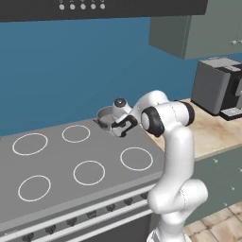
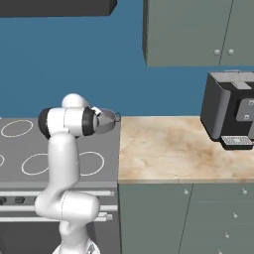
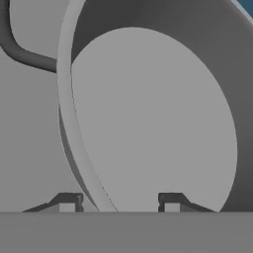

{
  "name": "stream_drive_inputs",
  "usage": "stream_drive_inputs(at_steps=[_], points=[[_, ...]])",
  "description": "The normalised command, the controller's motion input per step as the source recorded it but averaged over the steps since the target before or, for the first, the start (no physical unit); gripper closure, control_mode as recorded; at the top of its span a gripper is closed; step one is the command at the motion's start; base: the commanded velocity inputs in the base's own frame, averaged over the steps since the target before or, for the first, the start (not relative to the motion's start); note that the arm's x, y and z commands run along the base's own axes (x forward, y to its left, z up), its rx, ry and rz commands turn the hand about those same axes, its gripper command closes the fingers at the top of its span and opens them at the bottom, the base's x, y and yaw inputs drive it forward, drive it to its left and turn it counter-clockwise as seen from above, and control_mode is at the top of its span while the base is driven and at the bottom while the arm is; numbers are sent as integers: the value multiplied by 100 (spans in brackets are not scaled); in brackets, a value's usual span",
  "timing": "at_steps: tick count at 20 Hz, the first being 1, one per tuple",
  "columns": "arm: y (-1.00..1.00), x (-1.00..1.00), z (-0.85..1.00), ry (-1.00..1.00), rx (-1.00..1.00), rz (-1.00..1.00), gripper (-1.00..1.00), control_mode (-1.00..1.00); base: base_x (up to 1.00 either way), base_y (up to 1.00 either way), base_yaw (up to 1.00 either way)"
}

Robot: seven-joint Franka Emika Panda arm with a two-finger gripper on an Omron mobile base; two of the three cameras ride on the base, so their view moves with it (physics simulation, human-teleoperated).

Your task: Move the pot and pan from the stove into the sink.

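Note:
The grey pot stands at the back right corner of the stove, close to the blue wall. My gripper reaches down over its near rim. In the hand view the pot's flat floor and curved wall lie right in front, with one loop handle at the upper left. My gripper straddles the rim, one fingertip outside the wall and the other inside, both still apart from it. In the right base view my arm hides most of the pot. The pan and the sink are out of view.
A beige counter adjoins the stove on the right, with a dark coffee machine at its far end. Grey-green wall cabinets and a dark hood hang overhead. Dark knobs line the stove's front.

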Motion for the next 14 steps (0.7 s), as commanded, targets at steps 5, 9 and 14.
stream_drive_inputs(at_steps=[5,9,14], points=[[-1,-2,65,1,0,-1,100,-100,0,0,0],[-5,-25,94,5,0,0,100,-100,0,0,0],[-11,-42,100,7,0,0,100,-100,0,0,0]])
